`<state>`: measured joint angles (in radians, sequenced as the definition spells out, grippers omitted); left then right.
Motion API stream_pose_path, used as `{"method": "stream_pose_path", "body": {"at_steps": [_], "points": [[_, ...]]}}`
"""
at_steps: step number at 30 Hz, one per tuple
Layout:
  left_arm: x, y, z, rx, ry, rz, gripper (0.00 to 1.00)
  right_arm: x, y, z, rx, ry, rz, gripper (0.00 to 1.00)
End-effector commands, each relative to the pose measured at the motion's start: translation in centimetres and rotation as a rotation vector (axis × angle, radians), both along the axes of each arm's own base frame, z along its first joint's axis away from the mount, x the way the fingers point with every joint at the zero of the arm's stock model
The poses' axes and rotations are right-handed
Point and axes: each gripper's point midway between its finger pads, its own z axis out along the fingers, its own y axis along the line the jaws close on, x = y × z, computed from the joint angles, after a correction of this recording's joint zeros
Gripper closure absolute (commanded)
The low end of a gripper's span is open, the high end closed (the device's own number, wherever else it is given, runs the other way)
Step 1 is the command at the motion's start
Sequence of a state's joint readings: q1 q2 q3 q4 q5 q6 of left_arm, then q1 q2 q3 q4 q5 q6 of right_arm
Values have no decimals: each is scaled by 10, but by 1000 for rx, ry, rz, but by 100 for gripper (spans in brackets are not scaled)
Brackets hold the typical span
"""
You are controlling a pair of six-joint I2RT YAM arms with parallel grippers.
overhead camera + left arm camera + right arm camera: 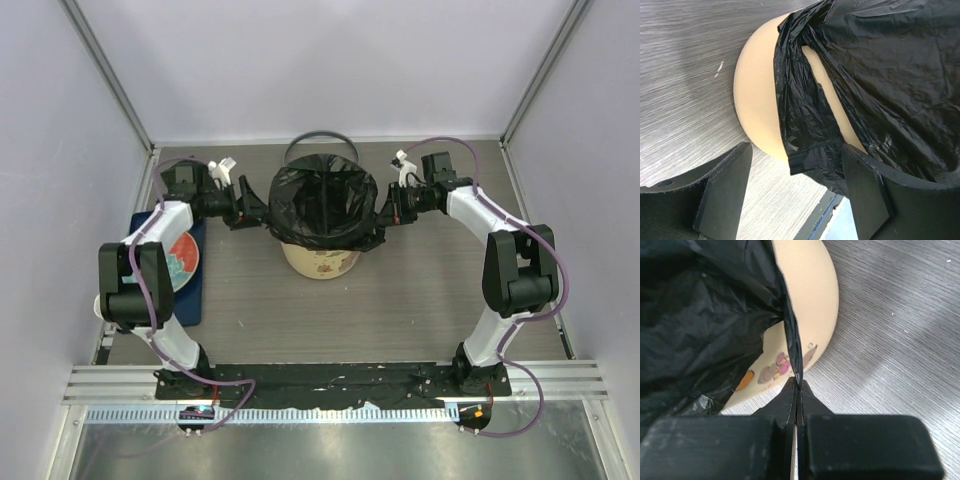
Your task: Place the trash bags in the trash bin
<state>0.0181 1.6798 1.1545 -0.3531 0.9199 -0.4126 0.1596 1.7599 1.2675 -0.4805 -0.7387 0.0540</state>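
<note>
The black bag (325,200) drapes over the mouth of the bin (322,262) at mid-table, hiding its rim and inside. The left gripper (795,172) has its jaws spread, a loose fold showing between them; contact is unclear. The right gripper (797,390) pinches the bag's edge.

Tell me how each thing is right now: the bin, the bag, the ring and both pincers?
trash bin, upright, lined with black plastic.
trash bag, opened out inside the bin, edge folded over the top.
grey ring, off the bin, behind it.
left pincer, open, a bag flap between its fingers, not pinched.
right pincer, shut on the bag's edge.
</note>
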Motion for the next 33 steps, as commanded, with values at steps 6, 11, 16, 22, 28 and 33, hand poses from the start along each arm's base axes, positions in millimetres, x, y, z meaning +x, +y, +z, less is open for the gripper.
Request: {"method": "stream_pose_path", "body": {"at_steps": [6,11,16,22,28,33], "points": [[12,-27,-40,-91,142,-8,50,4,-3,-1,-23,-46,-21,99],[27,-27,-56,-112,168,30,79,8,-8,-21,-62,-25,-29,99],[29,-19,-87,-65,234,73,100,5,-26,-63,-157,18,-24,99],[25,-6,-92,-106,237,85,93,3,-27,-79,-158,59,-6,99],[19,1,-12,-265,40,86,41,13,-15,-45,-84,29,1,99],[16,-20,15,-333,-7,83,29,9,-10,-22,-43,19,18,99]]}}
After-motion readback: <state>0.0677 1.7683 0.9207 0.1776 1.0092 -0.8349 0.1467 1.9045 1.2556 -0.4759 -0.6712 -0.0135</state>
